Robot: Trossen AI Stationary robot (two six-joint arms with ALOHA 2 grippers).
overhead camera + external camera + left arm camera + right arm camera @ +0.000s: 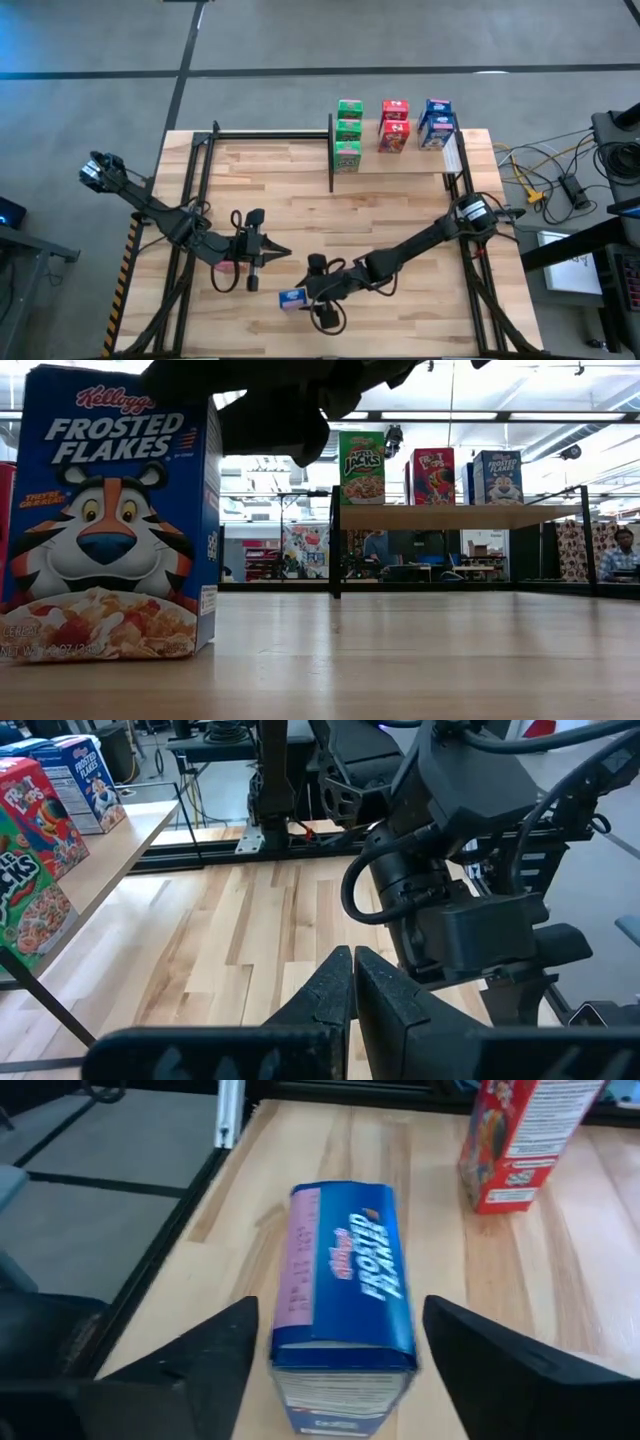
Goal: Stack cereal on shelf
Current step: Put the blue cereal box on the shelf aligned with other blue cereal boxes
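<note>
A: High view, entries?
B: Shelf (400, 160) at the table's (400, 215) far edge, carrying green boxes (348, 135), red boxes (394, 125) and blue boxes (437, 123) in three rows. Blue box (292, 297) near the front edge, just beside the right gripper (318, 295). Left gripper (275, 254) near the table's middle, pointing right, with a red box (225, 267) partly hidden under its arm.

A: Low view?
B: Blue box (108, 515), Frosted Flakes, upright close at left, a dark gripper part above it. Shelf (455, 516) behind, with green (362, 467), red (433, 476) and blue (497, 477) boxes standing on it. A person (624, 553) sits far right.

A: Left wrist view?
B: Left gripper (353, 982), fingers pressed together, holding nothing. Right arm (470, 870) directly ahead. Shelf boxes at the edge.

A: Right wrist view?
B: Right gripper (335, 1345), fingers spread wide, one either side of the blue box (340, 1310); contact cannot be told. Red box (525, 1140) stands beyond.
</note>
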